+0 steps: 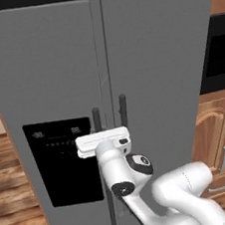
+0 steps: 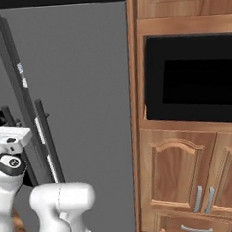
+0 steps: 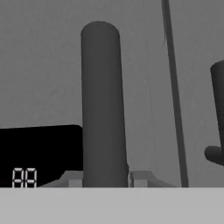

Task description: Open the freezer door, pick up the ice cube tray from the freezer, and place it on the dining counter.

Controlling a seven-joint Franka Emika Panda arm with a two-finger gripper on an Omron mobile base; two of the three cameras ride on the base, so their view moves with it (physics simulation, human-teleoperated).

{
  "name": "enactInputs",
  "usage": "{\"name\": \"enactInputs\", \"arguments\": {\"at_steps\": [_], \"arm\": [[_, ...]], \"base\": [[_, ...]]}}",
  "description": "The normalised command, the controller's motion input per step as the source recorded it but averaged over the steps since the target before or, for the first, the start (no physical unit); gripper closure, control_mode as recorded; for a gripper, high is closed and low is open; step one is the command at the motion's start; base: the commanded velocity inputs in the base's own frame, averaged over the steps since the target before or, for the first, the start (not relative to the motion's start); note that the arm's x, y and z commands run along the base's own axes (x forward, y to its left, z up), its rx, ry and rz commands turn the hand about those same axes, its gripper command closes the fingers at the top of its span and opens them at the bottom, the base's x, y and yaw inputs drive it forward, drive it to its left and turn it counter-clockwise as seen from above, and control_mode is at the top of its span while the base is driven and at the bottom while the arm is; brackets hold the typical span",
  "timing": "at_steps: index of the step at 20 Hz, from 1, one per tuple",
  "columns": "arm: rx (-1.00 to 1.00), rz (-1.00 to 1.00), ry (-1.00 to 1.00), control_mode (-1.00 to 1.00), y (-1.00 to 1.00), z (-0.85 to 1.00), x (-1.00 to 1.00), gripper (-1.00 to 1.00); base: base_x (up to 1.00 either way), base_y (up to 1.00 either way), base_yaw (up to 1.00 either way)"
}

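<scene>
Left base view: your gripper (image 1: 100,136) sits level at the dark handle (image 1: 96,117) of the freezer door (image 1: 46,93), just beside the black dispenser panel (image 1: 63,161). The white hand lies flat and crosswise, wrist bent forward from the elbow below it. You can't see the fingers themselves here; the hand body hides them. The second handle (image 1: 123,110), on the plain door (image 1: 165,77), stands just to the right of the hand, not touched. The freezer door looks slightly ajar, seam open.

Right base view: you see the hand (image 2: 9,140) from the side at the left edge, pressed up to the handle bars (image 2: 43,137). The finger gap can't be told from here. A wooden cabinet (image 2: 190,171) with a dark oven (image 2: 191,78) stands well to the right.

Hand view: the handle bar (image 3: 101,105) rises straight up between your two fingertips (image 3: 72,179). The tips sit tight against either side of the bar, pinching it. The dispenser panel (image 3: 39,153) is left of the fingers; the door seam (image 3: 175,96) and the other handle (image 3: 218,118) are right.
</scene>
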Motion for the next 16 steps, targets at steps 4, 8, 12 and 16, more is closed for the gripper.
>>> {"name": "enactInputs", "arguments": {"at_steps": [4,8,12,16], "arm": [[0.00,0.00,0.00,-1.00,0.24,0.00,-0.76,1.00],[0.00,0.00,0.00,-1.00,0.33,0.00,-0.83,1.00],[0.00,0.00,0.00,-1.00,0.37,0.00,-0.83,1.00],[0.00,0.00,0.00,-1.00,0.42,0.00,-0.74,1.00]], "base": [[0.00,0.00,0.00],[0.00,0.00,0.00],[0.00,0.00,0.00],[0.00,0.00,0.00]]}}
